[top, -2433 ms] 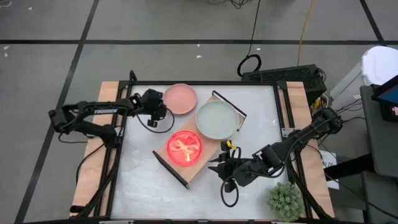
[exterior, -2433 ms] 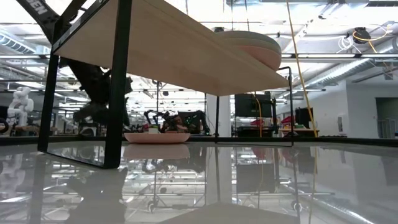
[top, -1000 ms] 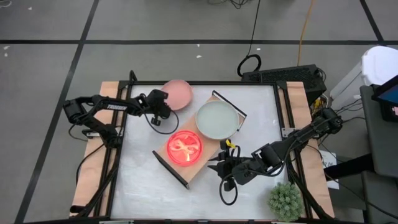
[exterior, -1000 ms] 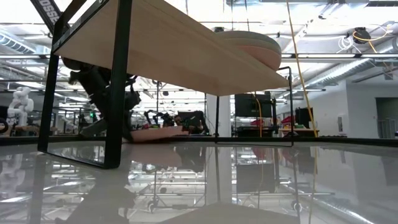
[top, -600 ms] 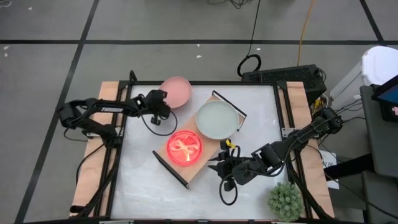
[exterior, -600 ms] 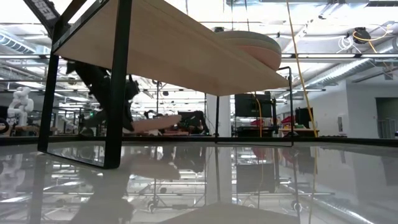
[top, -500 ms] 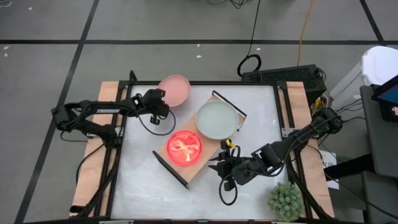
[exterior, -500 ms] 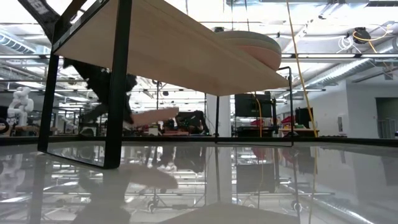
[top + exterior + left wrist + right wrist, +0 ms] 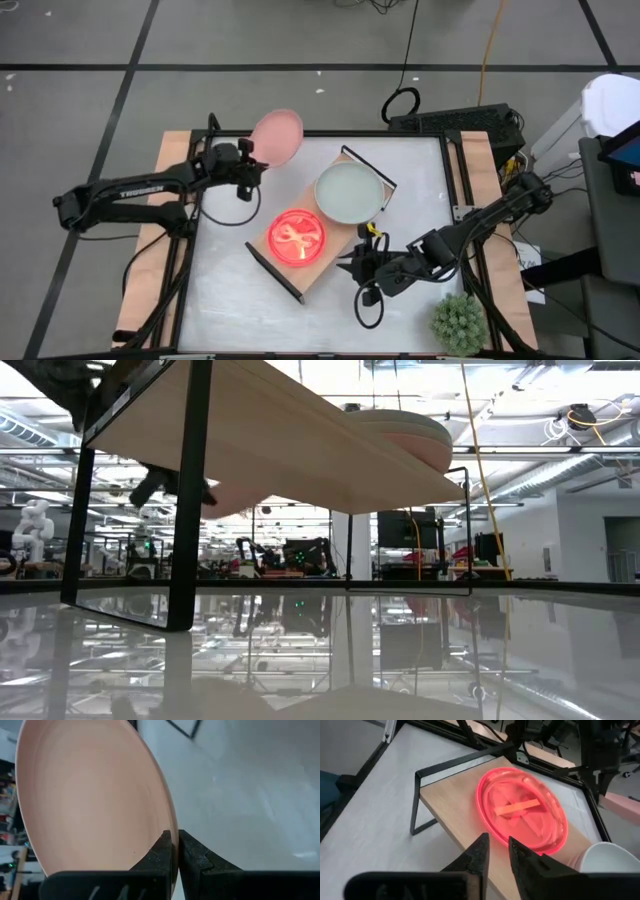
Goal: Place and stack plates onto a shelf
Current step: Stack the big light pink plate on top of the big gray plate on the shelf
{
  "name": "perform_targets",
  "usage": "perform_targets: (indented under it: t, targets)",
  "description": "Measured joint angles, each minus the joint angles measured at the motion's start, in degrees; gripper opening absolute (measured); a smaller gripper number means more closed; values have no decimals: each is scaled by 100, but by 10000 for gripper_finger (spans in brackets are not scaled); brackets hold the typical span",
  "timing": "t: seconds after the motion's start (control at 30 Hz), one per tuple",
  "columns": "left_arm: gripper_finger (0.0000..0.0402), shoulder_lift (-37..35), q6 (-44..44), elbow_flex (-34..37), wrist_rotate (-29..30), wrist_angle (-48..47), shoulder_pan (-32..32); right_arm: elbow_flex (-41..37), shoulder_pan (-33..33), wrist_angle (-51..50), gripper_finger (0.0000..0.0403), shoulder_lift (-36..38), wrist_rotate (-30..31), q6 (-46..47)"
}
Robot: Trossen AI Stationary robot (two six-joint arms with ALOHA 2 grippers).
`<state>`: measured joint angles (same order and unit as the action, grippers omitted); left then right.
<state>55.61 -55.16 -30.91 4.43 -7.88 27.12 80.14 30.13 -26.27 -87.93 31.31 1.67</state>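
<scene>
White table (image 9: 230,290) fills the middle of the high view, with a grey floor around it. On the table stands the wooden shelf (image 9: 335,225), set diagonally. A neon pink plate (image 9: 296,238) lies on the end of the shelf nearer the front of the table, and a pale grey plate (image 9: 349,193) lies on the other end. The left gripper (image 9: 250,163) is near the back left corner of the table and holds a dusty pink plate (image 9: 276,136) by its rim, lifted and tilted, apart from the shelf. The right gripper (image 9: 352,268) waits beside the front end of the shelf. A green plant (image 9: 458,322) stands in the front right corner.

From the low view, the shelf (image 9: 300,450) is seen from below, and the pink plate (image 9: 245,497) hangs in the air behind its black leg.

From the left wrist view, the two dark fingers (image 9: 160,852) are closed on the edge of the pink plate (image 9: 90,800).

From the right wrist view, the fingers (image 9: 477,851) stand a little apart and hold nothing. Beyond them the neon pink plate (image 9: 522,817) lies on the shelf (image 9: 465,827).
</scene>
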Motion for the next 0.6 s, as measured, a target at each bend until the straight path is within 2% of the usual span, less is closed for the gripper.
perform_targets:
  t: [0.27,0.6]
  targets:
    - [13,-175,138,-772,-3,-607,-325,0,109,-14,4,231,13,37]
    - [13,-162,430,-1798,1,-1275,-870,0,306,-49,2,257,13,67]
